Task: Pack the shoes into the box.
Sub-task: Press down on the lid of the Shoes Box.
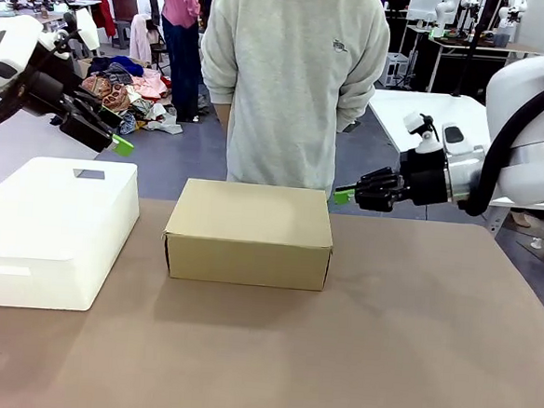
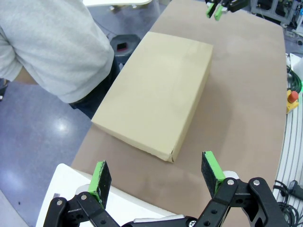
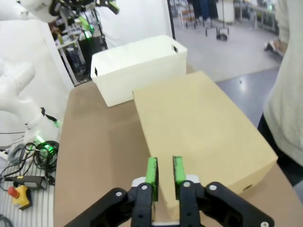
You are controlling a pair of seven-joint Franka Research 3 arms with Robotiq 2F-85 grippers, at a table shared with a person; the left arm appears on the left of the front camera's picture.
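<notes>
Left claw: raised above the far left of the bench, beyond the white plastic box. Jaws spread wide, nothing between the green pads.
Right claw: held in the air just past the far right corner of the cardboard box, pointing toward the person. The right wrist view shows its two green pads with a narrow gap between them and nothing in that gap; jaws slightly parted, gripping nothing.
Cardboard box: tan, lid down flat, sitting at mid-bench in front of the person. Long side faces the front camera. Neither claw touches it.
Shoes: cannot be seen with the lid down.
White plastic box: on the bench left of the cardboard box, apart from it, with a cut-out handle hole in its side.
Person: stands at the far edge of the bench, directly behind the cardboard box, in a light grey sweatshirt.
</notes>
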